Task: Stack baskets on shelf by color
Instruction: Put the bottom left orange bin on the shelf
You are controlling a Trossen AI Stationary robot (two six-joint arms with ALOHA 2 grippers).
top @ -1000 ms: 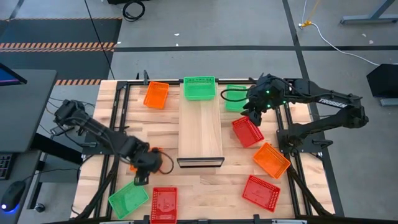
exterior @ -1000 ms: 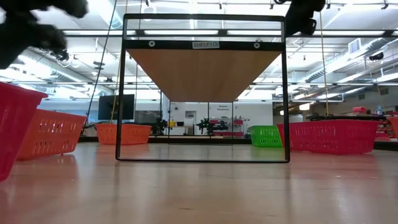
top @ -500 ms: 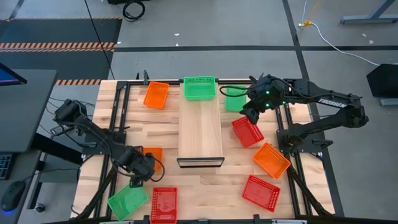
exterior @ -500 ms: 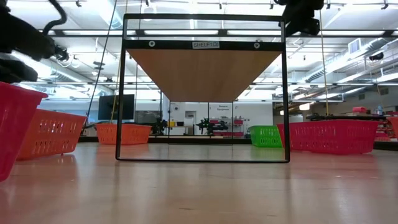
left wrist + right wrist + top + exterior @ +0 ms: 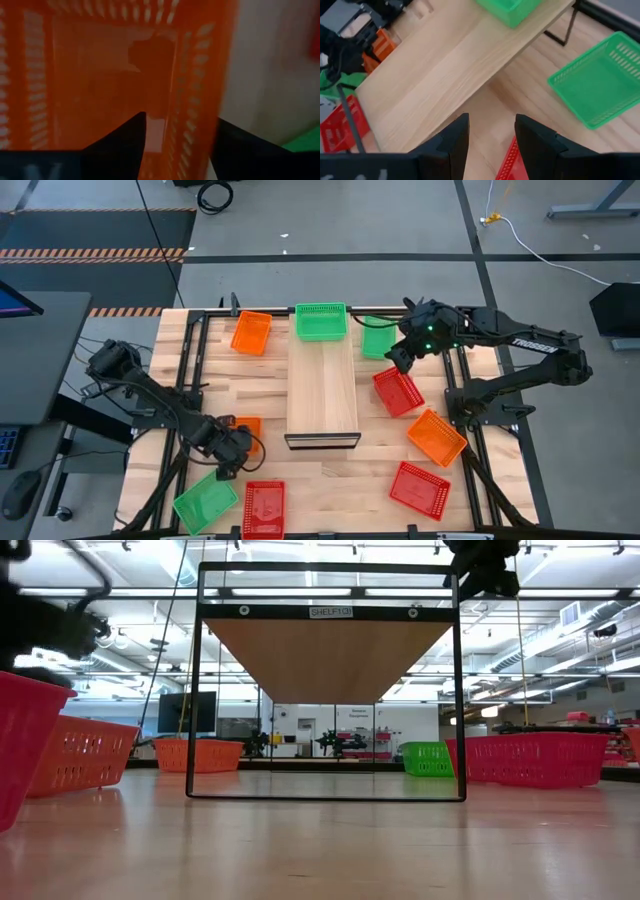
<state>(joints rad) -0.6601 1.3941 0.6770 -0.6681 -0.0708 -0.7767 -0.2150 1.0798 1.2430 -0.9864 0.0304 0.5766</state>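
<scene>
Two robot arms sorting coloured mesh baskets around a wooden shelf (image 5: 322, 392).
Left end effector (image 5: 232, 455) has dropped over the orange basket (image 5: 115, 75), fingers straddling its wall, grip uncertain; right end effector (image 5: 490, 135) open, empty, nearer the green basket (image 5: 378, 340); one green basket (image 5: 321, 321) shelved.

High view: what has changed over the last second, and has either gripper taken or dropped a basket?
The left gripper slid toward the table's front-left, uncovering more of the orange basket; its fingers now straddle that basket's wall. The right gripper edged toward the shelf, empty and open, uncovering the green basket. No basket was lifted or dropped. The other baskets and the green one on the shelf did not move.
</scene>
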